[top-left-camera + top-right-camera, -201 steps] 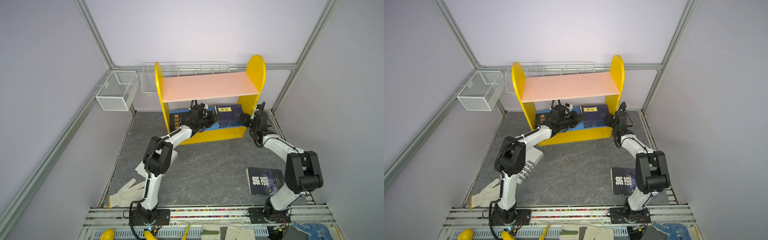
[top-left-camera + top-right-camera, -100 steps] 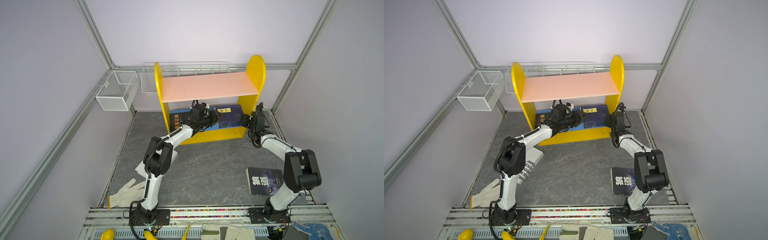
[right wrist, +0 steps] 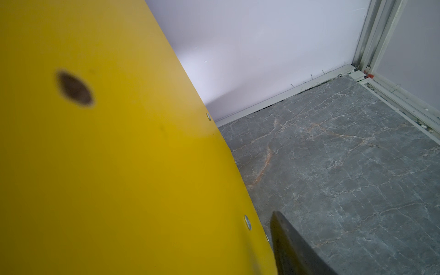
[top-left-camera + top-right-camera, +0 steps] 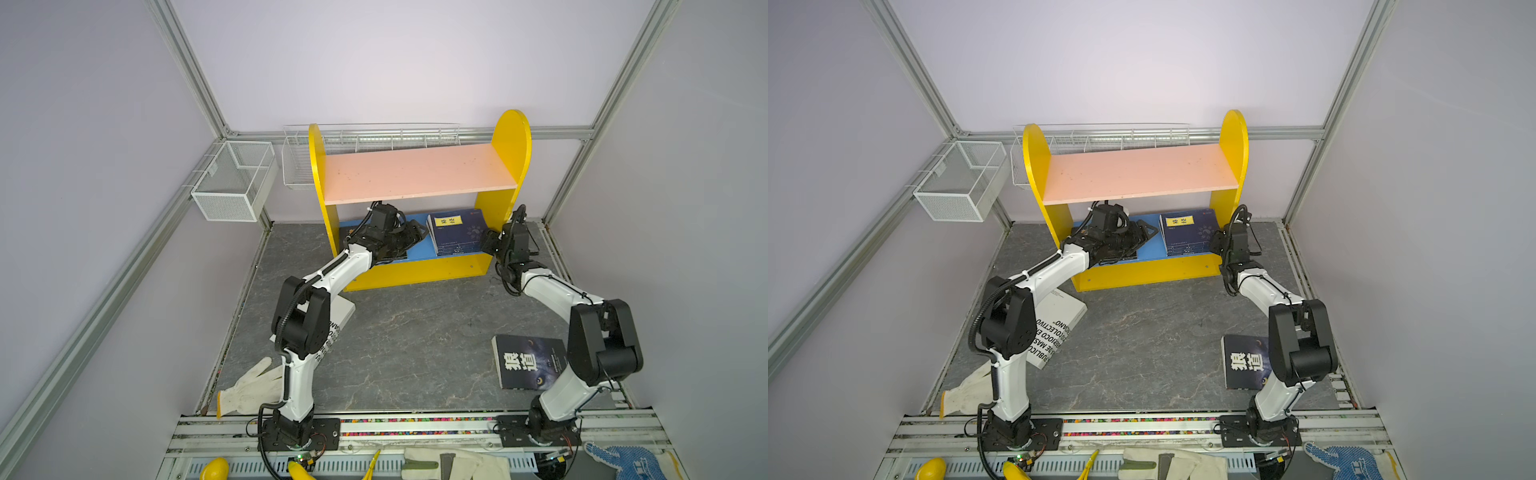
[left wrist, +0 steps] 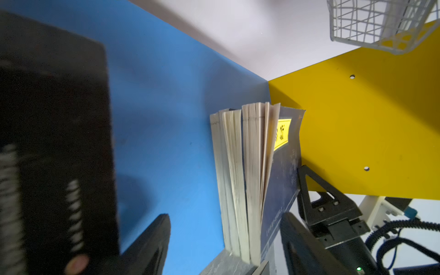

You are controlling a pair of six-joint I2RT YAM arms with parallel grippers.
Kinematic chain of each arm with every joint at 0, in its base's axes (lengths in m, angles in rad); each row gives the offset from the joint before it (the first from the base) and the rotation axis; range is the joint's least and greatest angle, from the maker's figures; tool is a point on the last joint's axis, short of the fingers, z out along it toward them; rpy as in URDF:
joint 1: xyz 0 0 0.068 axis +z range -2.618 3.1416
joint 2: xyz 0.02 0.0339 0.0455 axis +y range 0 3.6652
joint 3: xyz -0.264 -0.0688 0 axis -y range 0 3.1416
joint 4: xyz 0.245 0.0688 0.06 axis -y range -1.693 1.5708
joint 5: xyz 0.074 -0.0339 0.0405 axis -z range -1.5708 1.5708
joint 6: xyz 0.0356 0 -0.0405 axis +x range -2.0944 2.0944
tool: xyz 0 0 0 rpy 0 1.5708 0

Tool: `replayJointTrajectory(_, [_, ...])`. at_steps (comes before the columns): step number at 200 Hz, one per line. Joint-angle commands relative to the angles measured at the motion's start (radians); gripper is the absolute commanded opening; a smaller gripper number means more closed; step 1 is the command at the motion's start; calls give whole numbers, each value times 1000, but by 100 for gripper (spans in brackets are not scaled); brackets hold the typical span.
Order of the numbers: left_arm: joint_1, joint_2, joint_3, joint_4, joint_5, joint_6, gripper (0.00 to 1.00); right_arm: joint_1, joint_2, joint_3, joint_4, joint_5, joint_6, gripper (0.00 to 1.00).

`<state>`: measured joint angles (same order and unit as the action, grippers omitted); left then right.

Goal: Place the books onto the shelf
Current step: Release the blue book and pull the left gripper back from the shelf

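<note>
The shelf point(image 4: 415, 176) stands at the back, with a stack of navy books point(image 4: 457, 230) lying flat on its blue lower board point(image 5: 166, 107) against the right yellow panel point(image 3: 119, 154). A black book point(image 5: 54, 142) lies at the board's left. My left gripper point(image 4: 417, 232) is open under the pink board, and the navy stack's point(image 5: 238, 178) near corner sits just beyond its spread fingers point(image 5: 154, 238), ungripped. My right gripper point(image 4: 487, 241) is open at the right panel's front edge. One finger point(image 3: 297, 250) shows outside the panel. A wolf-eye book point(image 4: 528, 361) and a white book point(image 4: 1054, 328) lie on the floor.
Two white wire baskets point(image 4: 232, 183) point(image 4: 297, 166) hang at the back left. A white glove point(image 4: 249, 388) lies by the left arm's base. More gloves point(image 4: 453, 465) point(image 4: 623, 461) lie along the front rail. Grey floor point(image 4: 415, 353) stretches between the two arms.
My left gripper has opened and drawn back from the navy books, which lie flat on the blue board. The right gripper has barely moved.
</note>
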<state>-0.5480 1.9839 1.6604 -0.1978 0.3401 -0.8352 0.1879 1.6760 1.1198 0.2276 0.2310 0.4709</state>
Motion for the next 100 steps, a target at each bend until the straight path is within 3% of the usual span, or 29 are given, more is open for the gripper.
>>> replayJointTrajectory(1, [-4,-158,-54,54,-30,115,75,12,-98,30,-15,-45,-20,73])
replayJointTrajectory(40, [-6,-310,-264,190,104,126,77,24,-246,12,-89,-55,-58,82])
replayJointTrajectory(46, [-6,-330,-295,201,122,126,77,40,-270,0,-102,-55,-63,88])
replayJointTrajectory(63, [-11,-384,-383,243,178,122,77,47,-347,-34,-162,-50,-69,93])
replayJointTrajectory(88, [-60,-446,-482,258,211,130,78,48,-447,-61,-352,27,-57,100])
replayJointTrajectory(100, [-111,-454,-500,224,203,155,79,43,-480,-55,-484,91,-37,98])
